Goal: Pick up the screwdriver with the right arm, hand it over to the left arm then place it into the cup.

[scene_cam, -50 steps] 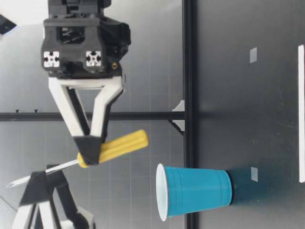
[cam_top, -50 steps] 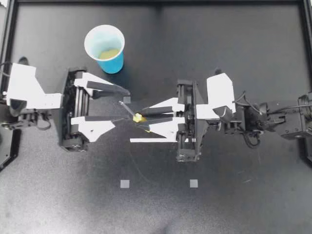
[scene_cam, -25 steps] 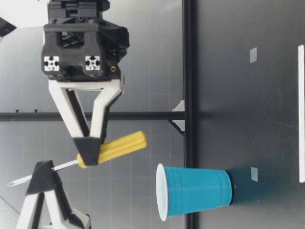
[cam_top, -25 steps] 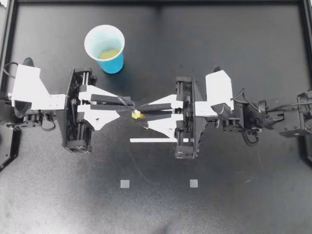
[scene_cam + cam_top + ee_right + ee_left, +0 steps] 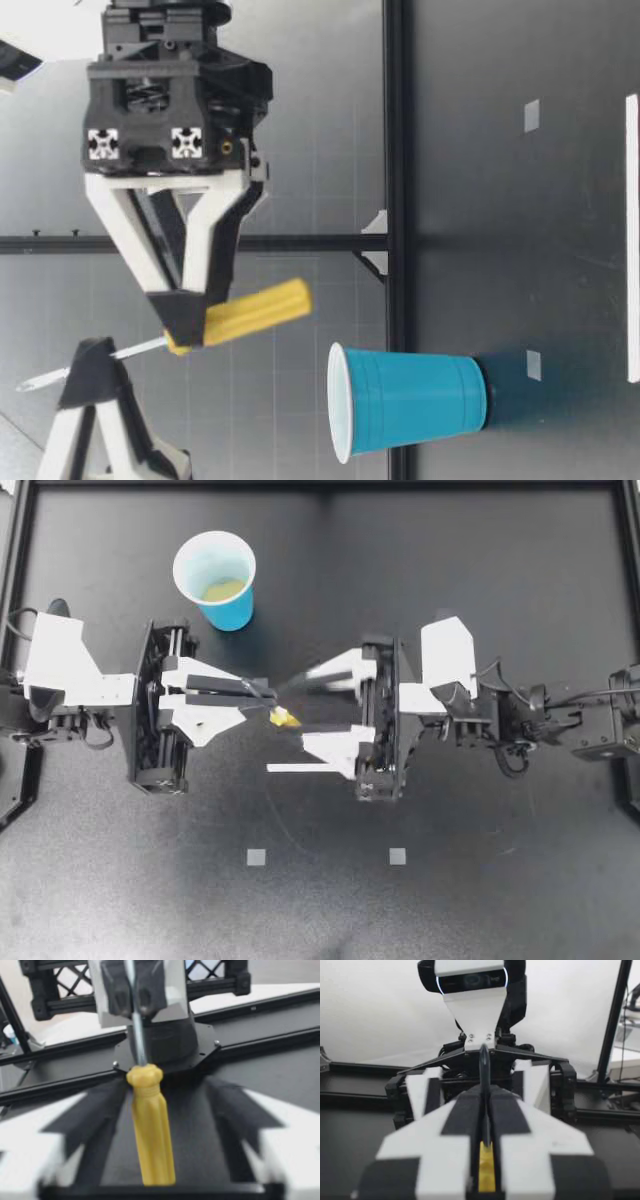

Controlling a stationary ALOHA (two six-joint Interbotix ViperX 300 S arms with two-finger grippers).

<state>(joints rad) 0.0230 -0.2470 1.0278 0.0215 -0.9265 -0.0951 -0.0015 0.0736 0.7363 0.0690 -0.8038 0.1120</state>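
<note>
Fingers (image 5: 222, 685) of left gripper (image 5: 262, 692) pinching screwdriver (image 5: 283, 717) by its metal shaft; fingers of right gripper (image 5: 318, 708) spread to either side of the yellow handle (image 5: 150, 1135), touching nothing. Tool held in the air between both arms, above the desk (image 5: 480, 600), near but not over the cup (image 5: 215, 580). Handover step, judged nearly complete: draw right arm straight back across the tool's axis before moving left; keep the pinch firm against pivoting of the thin shaft under the heavier handle. Top view: only a yellow speck of the tool. Low view: whole length, tip high, handle end low, just above rim level of the cup. Right wrist view: clear gap between handle and each finger.
</note>
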